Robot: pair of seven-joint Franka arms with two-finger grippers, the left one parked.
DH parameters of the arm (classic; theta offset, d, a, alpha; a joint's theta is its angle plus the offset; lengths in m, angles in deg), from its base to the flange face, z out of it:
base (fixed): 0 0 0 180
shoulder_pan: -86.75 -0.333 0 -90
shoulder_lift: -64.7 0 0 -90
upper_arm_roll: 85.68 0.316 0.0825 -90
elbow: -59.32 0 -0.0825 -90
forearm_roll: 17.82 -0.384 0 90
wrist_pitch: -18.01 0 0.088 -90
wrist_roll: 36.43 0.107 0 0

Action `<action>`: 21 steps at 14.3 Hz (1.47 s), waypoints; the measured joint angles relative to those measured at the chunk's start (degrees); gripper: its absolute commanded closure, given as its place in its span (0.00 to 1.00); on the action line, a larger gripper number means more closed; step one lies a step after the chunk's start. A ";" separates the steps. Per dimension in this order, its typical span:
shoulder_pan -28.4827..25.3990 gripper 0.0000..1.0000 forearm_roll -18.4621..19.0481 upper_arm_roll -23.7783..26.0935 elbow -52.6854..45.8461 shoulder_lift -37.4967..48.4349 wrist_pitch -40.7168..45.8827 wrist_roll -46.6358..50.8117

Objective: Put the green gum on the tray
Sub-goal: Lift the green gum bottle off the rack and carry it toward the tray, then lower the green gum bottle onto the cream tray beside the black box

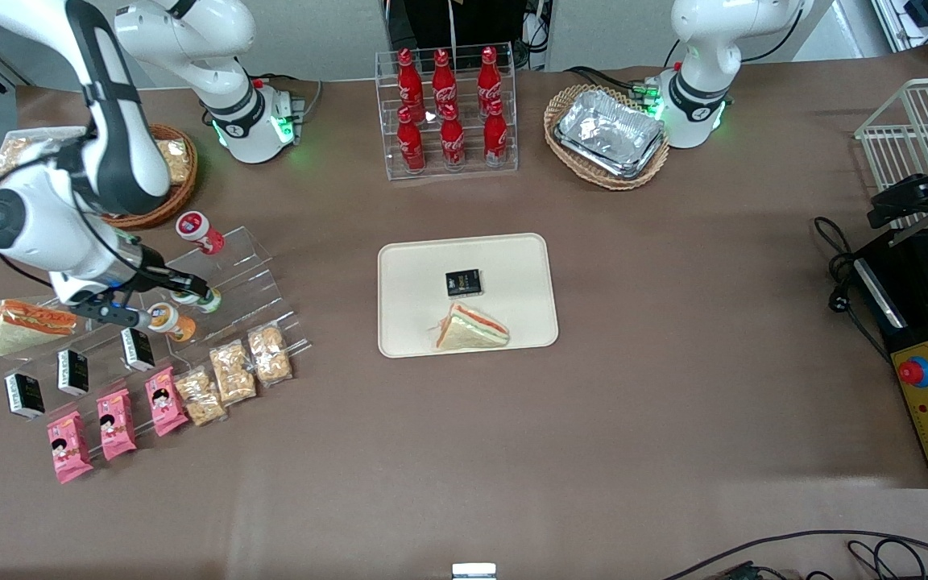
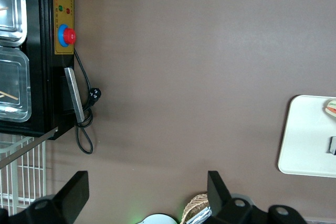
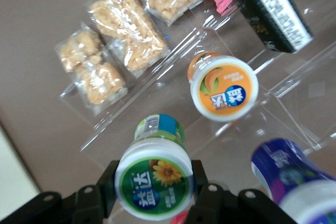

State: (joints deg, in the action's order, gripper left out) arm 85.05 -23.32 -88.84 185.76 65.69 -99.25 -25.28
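The green gum, a small canister with a white lid and a green top label, is held just above the clear acrylic step stand toward the working arm's end of the table. It also shows in the front view. My right gripper sits around its lid with one finger pressed on each side, and shows low over the stand in the front view. The cream tray lies at the table's middle, holding a black packet and a sandwich.
An orange-labelled canister and a blue-labelled canister stand close beside the green gum. A red-topped canister stands higher on the stand. Snack bags, black boxes and pink packets lie nearer the camera. A cola rack and a foil basket stand farther back.
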 measured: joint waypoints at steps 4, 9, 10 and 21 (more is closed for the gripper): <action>0.00 0.72 0.00 -0.04 -12.29 1.21 15.87 -0.04; -0.08 0.71 -0.05 0.31 -27.20 1.46 30.95 -0.16; -0.36 0.71 -0.13 0.57 -28.65 1.51 32.54 -0.25; -22.29 0.72 -4.46 2.75 -17.58 -0.97 14.71 12.89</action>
State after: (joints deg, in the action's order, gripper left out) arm 62.76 -27.79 -86.09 168.18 64.72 -84.54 -12.38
